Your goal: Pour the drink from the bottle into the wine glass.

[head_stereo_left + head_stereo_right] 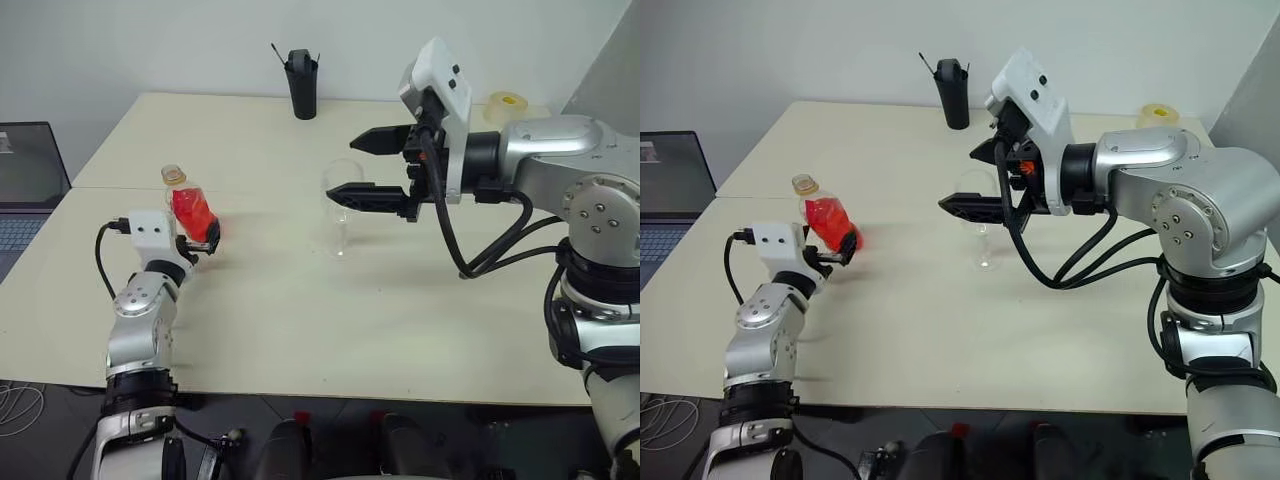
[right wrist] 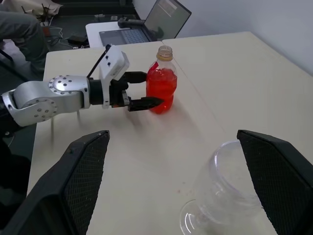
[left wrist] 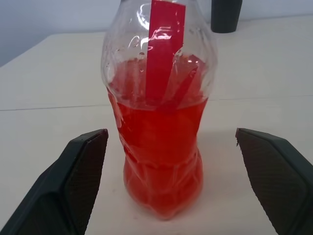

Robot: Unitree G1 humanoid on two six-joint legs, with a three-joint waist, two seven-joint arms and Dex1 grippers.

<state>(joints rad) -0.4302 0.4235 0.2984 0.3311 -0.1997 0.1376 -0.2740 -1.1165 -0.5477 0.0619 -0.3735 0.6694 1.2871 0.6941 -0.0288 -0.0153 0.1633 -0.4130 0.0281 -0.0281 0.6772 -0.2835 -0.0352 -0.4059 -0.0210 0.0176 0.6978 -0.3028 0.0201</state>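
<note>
Left pincer (image 3: pixel 166 147) spread wide, straddling bottle (image 1: pixel 192 210), not gripping. Bottle upright, uncapped mouth up. Right pincer (image 1: pixel 360 168) released above upright wine glass (image 1: pixel 341 215).

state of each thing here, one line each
bottle: upright on the table, uncapped, about half full of red drink
wine glass: upright, empty
left gripper: open, fingers either side of the bottle, not touching
right gripper: open, at the glass bowl
black holder: upright, far side
</note>
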